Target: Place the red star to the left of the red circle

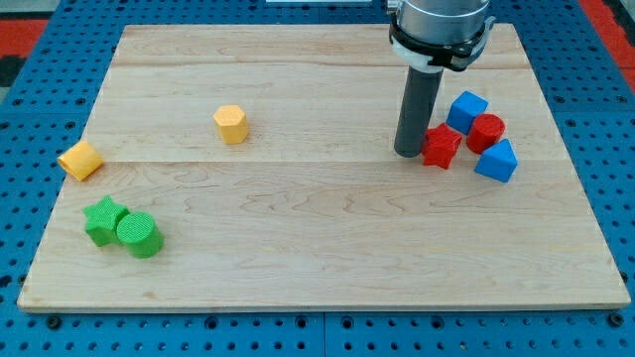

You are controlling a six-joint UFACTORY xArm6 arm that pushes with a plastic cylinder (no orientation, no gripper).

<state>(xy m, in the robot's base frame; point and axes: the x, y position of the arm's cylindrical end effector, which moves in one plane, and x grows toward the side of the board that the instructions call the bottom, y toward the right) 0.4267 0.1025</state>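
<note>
At the view's upper right, my tip (408,152) stood on the surface (317,248), touching or just beside the red star's (442,146) left side. No gripper was fitted, so nothing could be pinched; the rod could only push. The star already lay left of the red circle (486,132), close beside it, so the task looked nearly met. A blue cube (466,109) and blue triangular block (497,161) crowded the pair, probably bunched by pushing
</note>
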